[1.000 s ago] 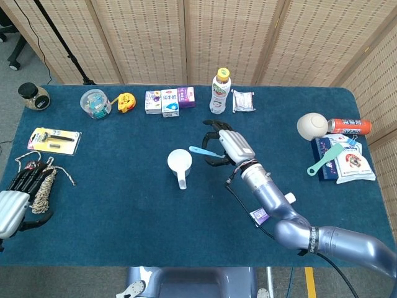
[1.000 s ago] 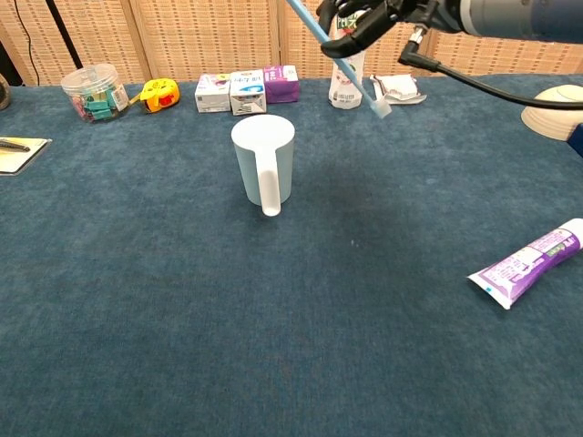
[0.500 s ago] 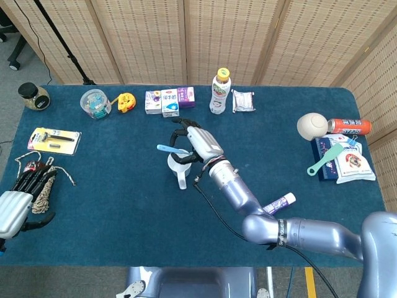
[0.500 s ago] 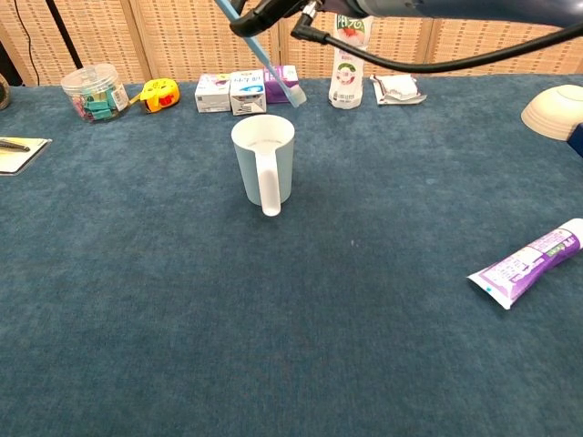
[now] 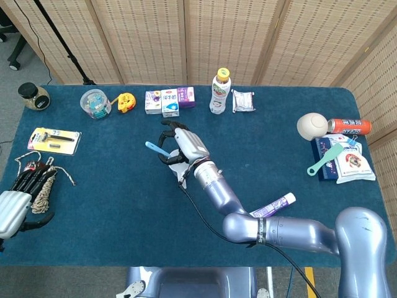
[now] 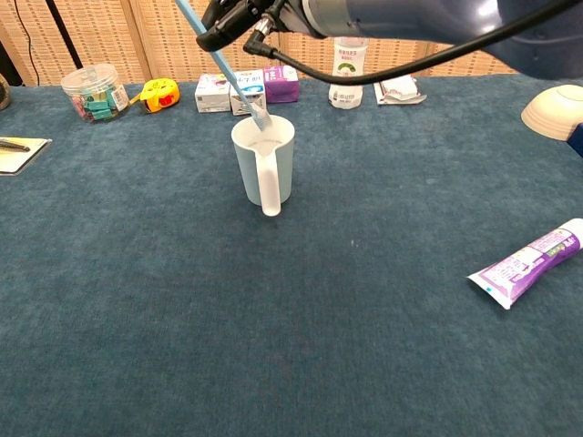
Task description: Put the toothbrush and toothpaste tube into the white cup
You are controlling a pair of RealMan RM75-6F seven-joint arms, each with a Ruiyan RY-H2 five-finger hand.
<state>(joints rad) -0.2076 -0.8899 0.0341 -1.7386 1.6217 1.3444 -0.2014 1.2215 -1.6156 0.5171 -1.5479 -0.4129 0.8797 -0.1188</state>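
Note:
My right hand hovers above the white cup and grips a blue toothbrush. The brush slants down with its bristle end at the cup's rim; in the head view the hand hides most of the cup. The purple and white toothpaste tube lies on the blue cloth to the right of the cup, apart from both hands. My left hand hovers at the table's left edge over a coil of rope, its fingers holding nothing.
Along the back edge stand a plastic jar, a yellow tape measure, small boxes, a drink bottle and a packet. A bowl, a can and packets crowd the right side. A razor pack lies left.
My right hand has carried the toothbrush leftward from right of the cup to above it, and the bristle end has come down to the rim. The left hand and the tube stayed put.

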